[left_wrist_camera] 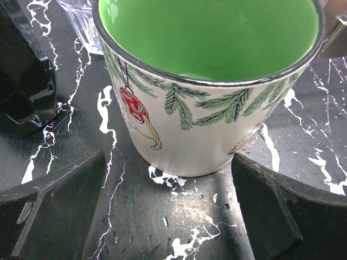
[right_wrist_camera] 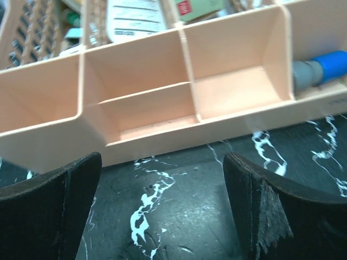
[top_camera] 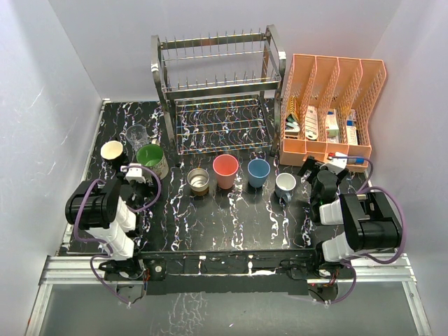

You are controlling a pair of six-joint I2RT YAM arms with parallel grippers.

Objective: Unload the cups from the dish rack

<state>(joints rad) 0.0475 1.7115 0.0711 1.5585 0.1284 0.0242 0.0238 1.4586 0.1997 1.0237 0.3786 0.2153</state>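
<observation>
Dish rack [top_camera: 220, 91] looks bare. All seven cups [top_camera: 225, 171] stand on bench [top_camera: 231, 224] in front of it. Unloading looks done. Left hand [left_wrist_camera: 173, 216] spread, flanking green mug [left_wrist_camera: 206, 81], not pinching. Right hand [right_wrist_camera: 162, 216] spread, empty, facing orange organizer [right_wrist_camera: 152, 114].

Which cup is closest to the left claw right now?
The green-lined mug with pine sprigs painted outside; it stands right at the fingertips of the open left claw, while the cream cup and clear glass sit farther off.
</observation>
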